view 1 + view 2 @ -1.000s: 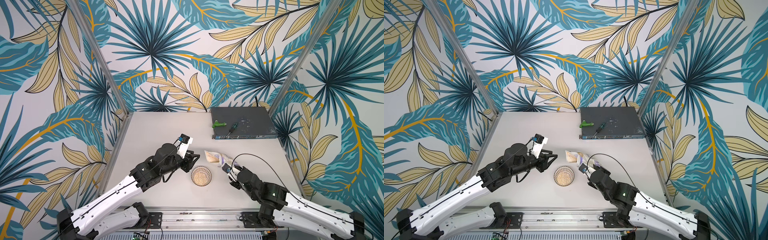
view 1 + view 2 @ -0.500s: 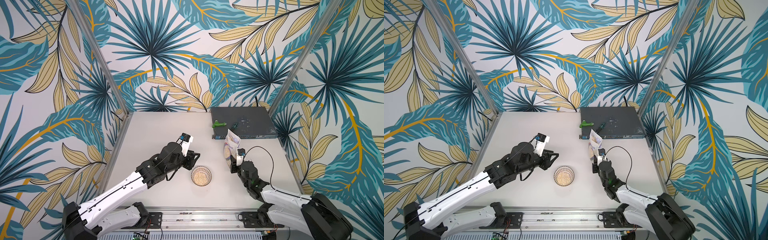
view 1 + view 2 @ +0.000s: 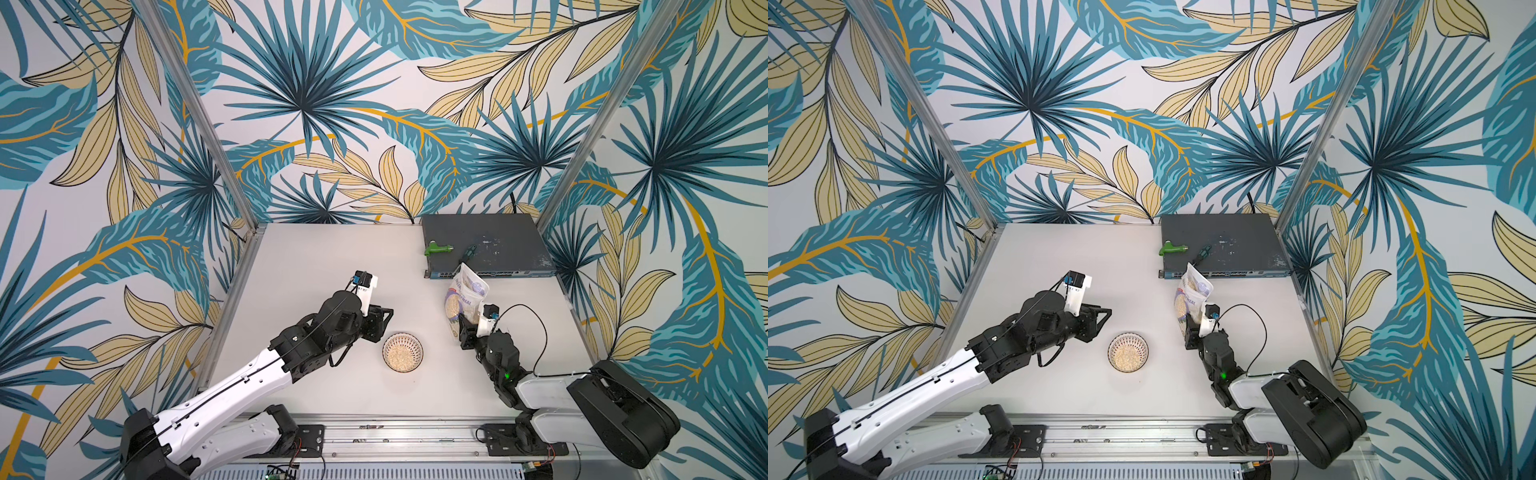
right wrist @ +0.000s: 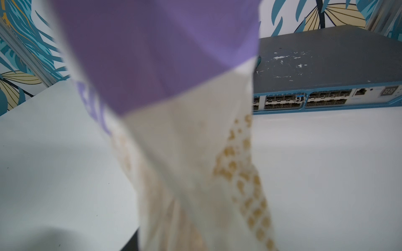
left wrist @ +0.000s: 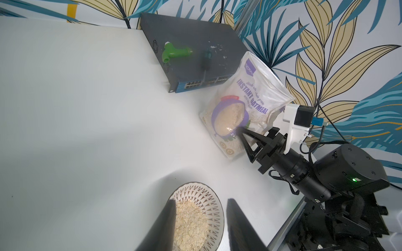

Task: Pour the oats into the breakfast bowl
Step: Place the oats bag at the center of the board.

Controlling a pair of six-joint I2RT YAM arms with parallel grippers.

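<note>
Pour looks done: oats (image 5: 189, 223) in bowl (image 5: 195, 192), bag (image 5: 245, 102) upright at its 2 o'clock (right gripper (image 3: 466, 324): hold unclear); left gripper (image 5: 200, 206) spread, empty. Next, release gently.

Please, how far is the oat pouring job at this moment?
Done: oats lie in the breakfast bowl. In hand: the bag stands upright on the table, and the right gripper straddles its lower part; grip unclear. The left gripper is open, empty. Left: probably letting go, withdrawing.
</note>
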